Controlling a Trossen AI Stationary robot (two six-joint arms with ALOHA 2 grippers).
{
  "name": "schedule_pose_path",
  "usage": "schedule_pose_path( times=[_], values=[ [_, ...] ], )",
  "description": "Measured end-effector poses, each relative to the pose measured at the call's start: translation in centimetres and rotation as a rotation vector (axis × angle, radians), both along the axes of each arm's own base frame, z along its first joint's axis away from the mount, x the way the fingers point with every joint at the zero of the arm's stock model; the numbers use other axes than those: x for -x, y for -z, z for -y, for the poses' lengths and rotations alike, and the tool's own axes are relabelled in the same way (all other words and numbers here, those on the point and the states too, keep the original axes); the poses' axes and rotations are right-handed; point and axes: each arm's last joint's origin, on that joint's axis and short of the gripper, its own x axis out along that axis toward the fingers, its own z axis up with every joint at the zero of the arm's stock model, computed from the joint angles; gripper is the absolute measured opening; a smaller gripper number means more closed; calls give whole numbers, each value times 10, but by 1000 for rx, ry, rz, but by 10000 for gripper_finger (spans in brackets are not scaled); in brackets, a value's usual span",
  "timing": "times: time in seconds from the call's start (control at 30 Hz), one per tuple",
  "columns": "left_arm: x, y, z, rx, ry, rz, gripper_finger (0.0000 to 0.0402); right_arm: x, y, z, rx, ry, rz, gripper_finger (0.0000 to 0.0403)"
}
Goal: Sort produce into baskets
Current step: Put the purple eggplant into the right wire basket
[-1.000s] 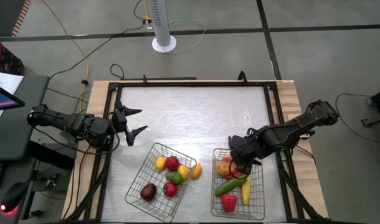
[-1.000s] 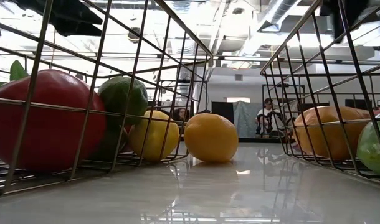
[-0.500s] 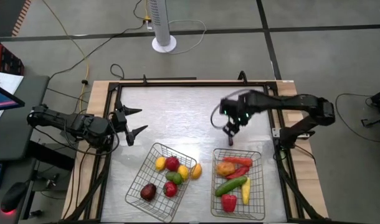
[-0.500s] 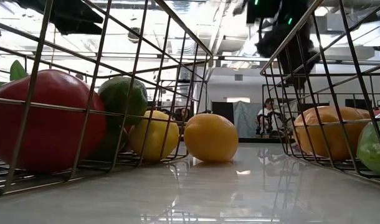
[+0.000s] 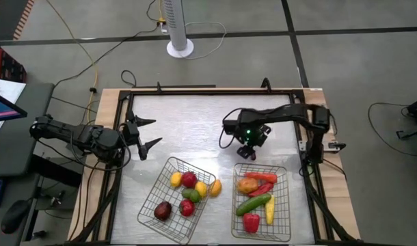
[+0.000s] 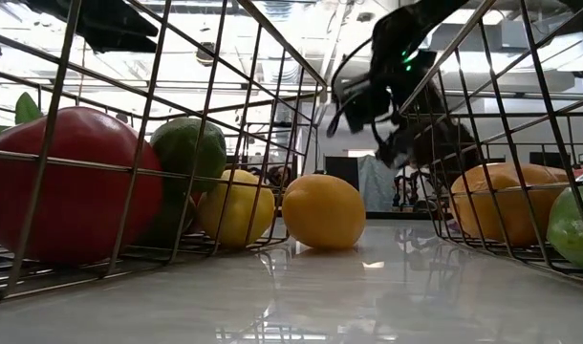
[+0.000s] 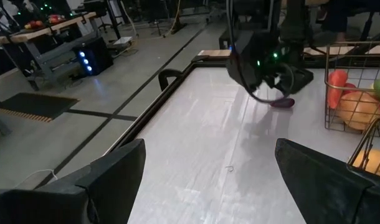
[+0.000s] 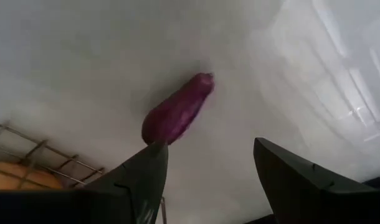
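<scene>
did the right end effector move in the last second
Yes. In the high view the right end effector has left the right basket and now hangs open above a purple eggplant on the table, beyond the basket's far edge.

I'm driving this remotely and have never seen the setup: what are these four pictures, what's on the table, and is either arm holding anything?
Two dark robot arms work at one table. The high view looks straight down; the low view looks level across the tabletop; each wrist view looks past that arm's own two fingers.

The left gripper waits open near the table's left edge, holding nothing. The right gripper hangs open, empty, over a purple eggplant-like piece that lies loose on the table just outside the right basket.

The left basket holds round red, yellow, green and maroon pieces. An orange-yellow round piece sits at its right edge; the low view suggests it lies outside the wire. The right basket holds long vegetables and an orange piece.
</scene>
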Motion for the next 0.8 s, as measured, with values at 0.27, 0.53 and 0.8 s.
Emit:
schedule_pose_path(
  times=[0.27, 0.53, 0.8],
  values=[
    [0, 0, 0, -1, 1, -4, 345, -7, 20, -7, -58, -43, -41, 266],
    [0, 0, 0, -1, 1, -4, 345, -15, 23, -5, -30, -45, 42, 266],
    [0, 0, 0, 0, 1, -4, 345, -20, 25, -4, -23, -44, 97, 262]
  ],
)
